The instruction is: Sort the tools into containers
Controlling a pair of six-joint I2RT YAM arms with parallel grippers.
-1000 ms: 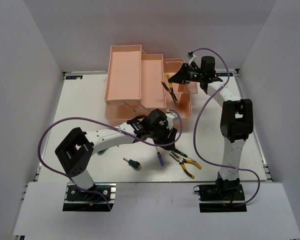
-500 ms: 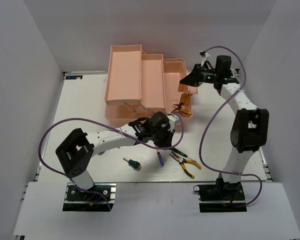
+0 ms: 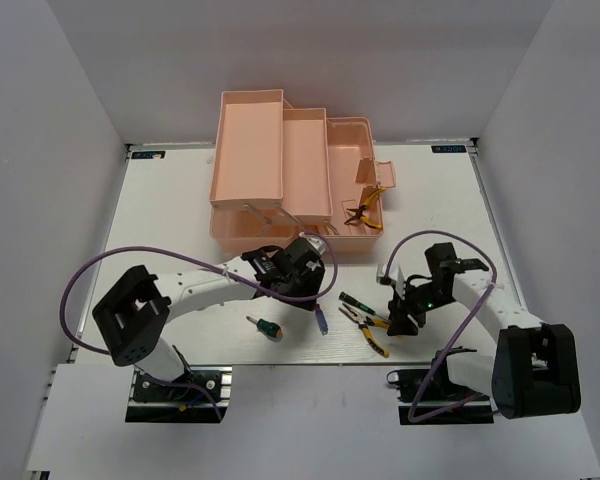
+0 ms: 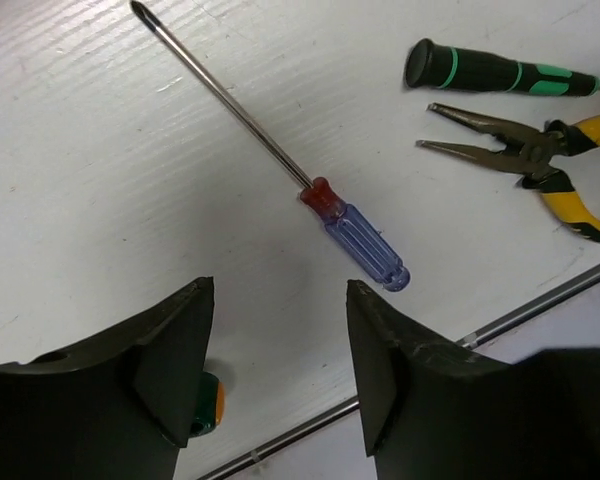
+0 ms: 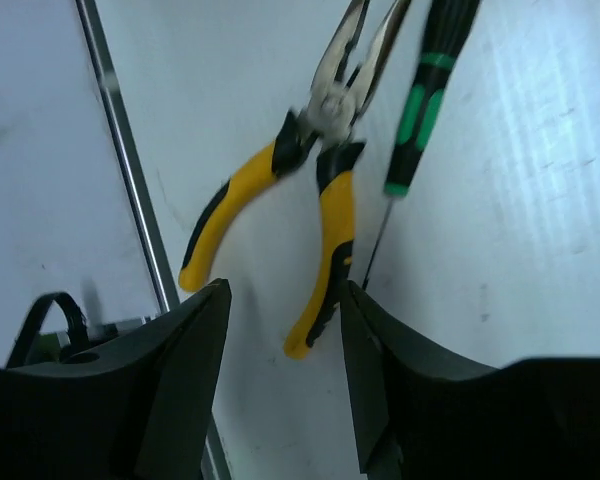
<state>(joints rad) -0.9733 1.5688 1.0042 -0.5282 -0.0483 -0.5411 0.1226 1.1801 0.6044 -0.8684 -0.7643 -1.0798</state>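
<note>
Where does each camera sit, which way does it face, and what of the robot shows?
Top external: above and behind the arms, facing down on table and toolbox; both arms show.
Left wrist: on the left arm, facing down at the blue-handled screwdriver; open left gripper shows.
Right wrist: on the right arm, facing down at the yellow-handled pliers; open right gripper shows.
Shared: both wrist views show these pliers and the black-green screwdriver.

The table (image 3: 170,200) bears toolbox (image 3: 248,150), pliers (image 3: 373,325), screwdrivers (image 3: 322,320) (three, loose).
</note>
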